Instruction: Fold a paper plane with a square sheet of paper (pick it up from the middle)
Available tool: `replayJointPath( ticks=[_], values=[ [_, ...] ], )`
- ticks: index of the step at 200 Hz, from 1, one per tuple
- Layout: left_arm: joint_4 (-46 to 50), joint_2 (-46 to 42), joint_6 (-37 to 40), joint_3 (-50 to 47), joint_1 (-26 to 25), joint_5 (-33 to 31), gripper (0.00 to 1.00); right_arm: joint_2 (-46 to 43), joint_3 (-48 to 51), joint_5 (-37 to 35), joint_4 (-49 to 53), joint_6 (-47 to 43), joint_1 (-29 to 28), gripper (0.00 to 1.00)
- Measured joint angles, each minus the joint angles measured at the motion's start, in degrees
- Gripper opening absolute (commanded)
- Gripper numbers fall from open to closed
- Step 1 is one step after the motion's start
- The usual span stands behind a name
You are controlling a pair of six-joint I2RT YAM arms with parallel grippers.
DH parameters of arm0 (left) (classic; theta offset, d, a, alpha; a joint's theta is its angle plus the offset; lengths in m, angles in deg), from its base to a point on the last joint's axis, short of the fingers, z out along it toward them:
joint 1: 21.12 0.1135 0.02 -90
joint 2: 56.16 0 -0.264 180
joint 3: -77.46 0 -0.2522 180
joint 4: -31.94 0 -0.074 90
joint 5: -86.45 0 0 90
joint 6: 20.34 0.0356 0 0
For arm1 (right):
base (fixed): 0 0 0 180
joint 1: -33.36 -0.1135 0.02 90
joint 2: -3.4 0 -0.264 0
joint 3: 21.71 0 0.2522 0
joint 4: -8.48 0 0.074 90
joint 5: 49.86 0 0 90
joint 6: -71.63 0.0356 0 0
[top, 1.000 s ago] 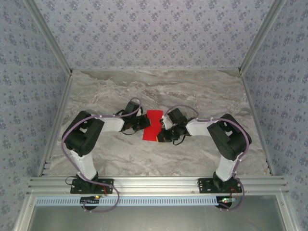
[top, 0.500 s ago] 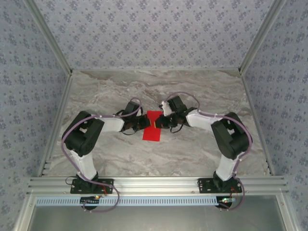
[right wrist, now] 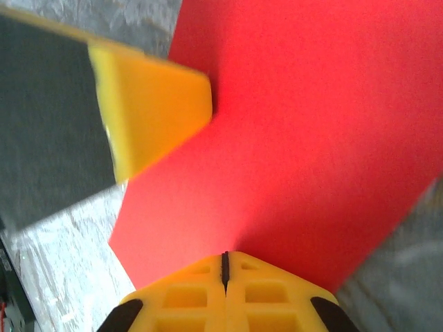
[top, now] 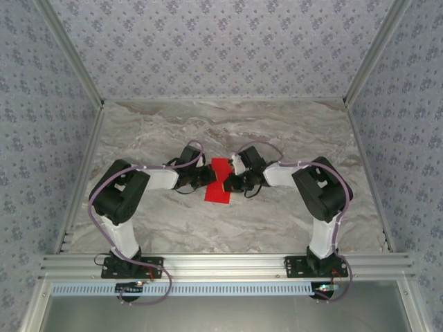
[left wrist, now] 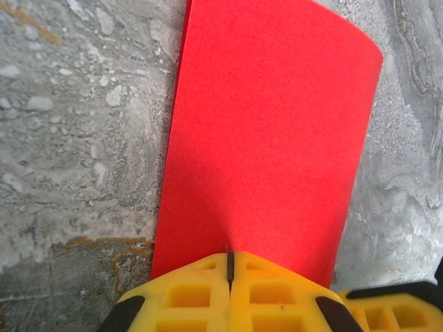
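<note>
Clearly the task is at an early stage. The square sheet of paper (top: 216,194) lies near the middle of the counter (top: 291,131), between the two arms, and from above it looks like a narrow red strip and not a square. So it seems to be folded once, along its length, though no crease line can be made out.

The left fingers (top: 205,178) meet the sheet at its left side and the right fingers (top: 232,183) at its right side, both low over the counter.

In the left wrist view the left fingers (left wrist: 187,297) are pressed together, with only a thin dark line between them, and their tip touches the near edge of the sheet (left wrist: 270,138). The far edge of the sheet bows a little. In the right wrist view the right fingers (right wrist: 270,299) are also pressed together at the edge of the sheet (right wrist: 311,138), and one yellow finger of the other arm (right wrist: 149,114) touches the red surface from the side. It cannot be told if the paper is caught between the fingers or only pressed down under them.

Nothing with a sharp nose or wings is visible, so the paper plane is not yet made. Probably the corner folds for the nose and the wing folds are all left to do.
</note>
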Motion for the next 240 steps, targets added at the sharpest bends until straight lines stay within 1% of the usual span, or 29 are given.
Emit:
replayJointPath(
  ticks=[26,45,74,95,114,143,195,223,240],
  values=[
    [-0.46,-0.04,0.02,-0.15,0.02,0.02,0.00,-4.68,7.19,-0.15,-3.87,0.31,-0.61,0.00],
    [-0.57,-0.07,0.22,-0.13,0.02,0.02,0.00,-7.48,10.03,-0.17,-3.78,0.96,-0.94,0.00],
    [0.02,-0.15,1.70,0.37,0.02,0.02,0.00,-11.02,10.25,-0.35,1.05,1.79,-0.94,0.00],
    [1.46,-0.42,3.93,0.96,0.00,-0.39,0.00,-12.28,6.75,-1.25,2.19,2.16,0.70,0.00],
    [2.97,-0.83,5.64,1.33,0.00,-1.40,0.00,-10.56,1.14,-2.05,1.57,2.71,3.28,0.00],
    [4.37,-1.44,6.47,1.33,0.09,-2.51,0.00,-3.63,-5.90,-2.93,-1.51,3.80,5.51,0.00],
    [5.40,-1.53,6.43,1.70,0.04,-2.99,0.00,6.29,-9.40,-1.55,-2.54,5.77,3.85,0.00],
    [5.79,-1.53,6.43,1.92,-0.02,-3.08,0.00,7.87,-10.69,-1.29,-2.58,6.16,3.41,0.00],
    [5.84,-1.51,6.19,1.92,0.00,-3.06,0.00,8.44,-10.84,-1.81,-2.95,7.19,4.11,0.00]
  ],
)
